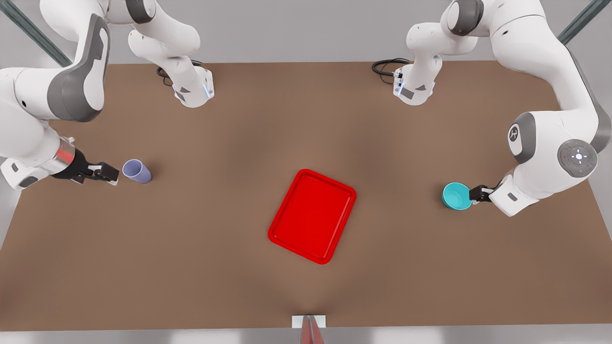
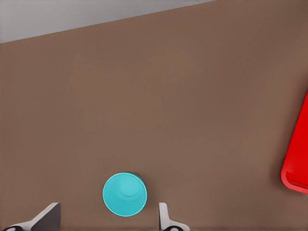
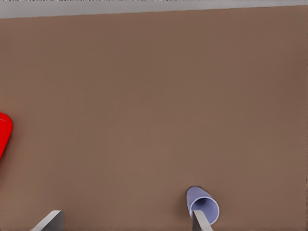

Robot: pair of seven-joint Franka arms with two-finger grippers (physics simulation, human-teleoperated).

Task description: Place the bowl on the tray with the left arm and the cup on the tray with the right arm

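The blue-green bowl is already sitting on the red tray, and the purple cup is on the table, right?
Not quite. The bowl sits on the table, well off the tray, next to the left pincer, as the front view shows. The cup is on the table, as you said.

Table point(image 1: 191, 267): the brown, matte work surface I see spanning most of the front view.
Cables point(image 1: 385, 67): black loops I see lying on the table's far edge, one at each arm base.
Struts point(image 1: 33, 31): dark diagonal bars I note in both upper corners.
Marker point(image 1: 309, 321): a small white patch with a reddish strip at the table's near edge, centred.
Surround point(image 1: 306, 28): plain grey beyond the table.
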